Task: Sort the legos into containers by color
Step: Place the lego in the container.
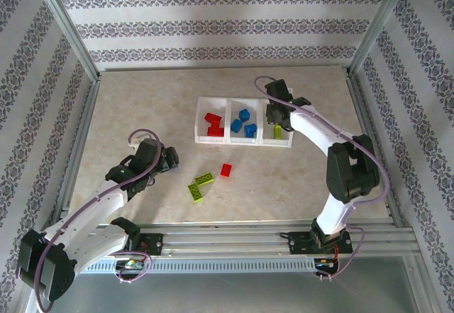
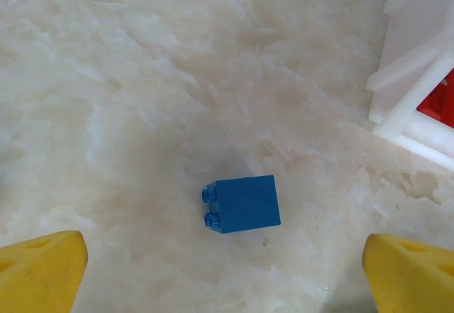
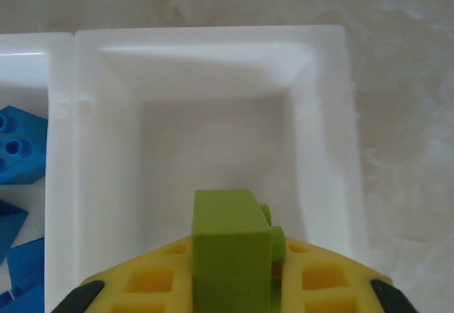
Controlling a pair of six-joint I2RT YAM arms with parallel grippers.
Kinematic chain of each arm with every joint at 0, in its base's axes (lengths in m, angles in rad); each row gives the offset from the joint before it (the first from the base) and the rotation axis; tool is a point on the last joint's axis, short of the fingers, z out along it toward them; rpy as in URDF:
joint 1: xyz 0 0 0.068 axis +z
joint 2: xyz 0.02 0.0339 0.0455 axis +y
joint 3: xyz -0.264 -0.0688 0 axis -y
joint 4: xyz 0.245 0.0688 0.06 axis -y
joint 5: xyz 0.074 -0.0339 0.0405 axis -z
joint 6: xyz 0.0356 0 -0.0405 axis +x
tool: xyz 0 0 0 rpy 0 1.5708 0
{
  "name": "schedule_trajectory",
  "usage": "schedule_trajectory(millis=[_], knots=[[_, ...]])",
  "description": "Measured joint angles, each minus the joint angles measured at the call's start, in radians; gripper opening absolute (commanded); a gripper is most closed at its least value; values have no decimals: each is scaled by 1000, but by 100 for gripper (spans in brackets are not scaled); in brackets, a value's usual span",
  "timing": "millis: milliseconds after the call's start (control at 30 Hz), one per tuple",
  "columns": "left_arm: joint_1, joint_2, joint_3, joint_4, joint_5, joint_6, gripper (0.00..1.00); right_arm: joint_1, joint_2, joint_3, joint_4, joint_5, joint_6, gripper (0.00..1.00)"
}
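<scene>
Lime green brick (image 3: 228, 245) pinched in the right gripper (image 1: 279, 118) over the tray's (image 1: 211, 141) right compartment; left gripper (image 1: 168, 159) spread wide, holding nothing.

The right arm rises from its base, bends at the elbow and leans in so that its fingers close on the brick above the compartment floor, inside the thin white walls. The left arm lies low and long, and its gripper stops near the tray's left near corner. Its yellow fingers (image 2: 42, 270) are well apart, with a blue brick (image 2: 243, 204) on its side on the marble between and ahead of them, touching neither. Bare table lies open left of the tray and beyond it. The left compartment holds red bricks (image 1: 213, 123) and the middle one blue bricks (image 1: 243, 123). Near the tray's near side lie a loose red brick (image 1: 225, 170) and two lime bricks (image 1: 201, 184).
</scene>
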Motion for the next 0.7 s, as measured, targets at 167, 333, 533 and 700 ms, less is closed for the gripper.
schedule_trajectory(millis=[167, 333, 533, 700], knots=[[0, 0, 0, -4, 0, 0, 100, 0, 60, 24, 3, -31, -9, 21], [0, 0, -2, -6, 0, -1, 100, -1, 89, 31, 2, -52, -12, 28], [0, 0, -12, -10, 0, -5, 100, -13, 100, 36, 2, -60, -13, 36], [0, 0, -12, -11, 0, -7, 100, -16, 110, 36, 2, -64, -12, 38]])
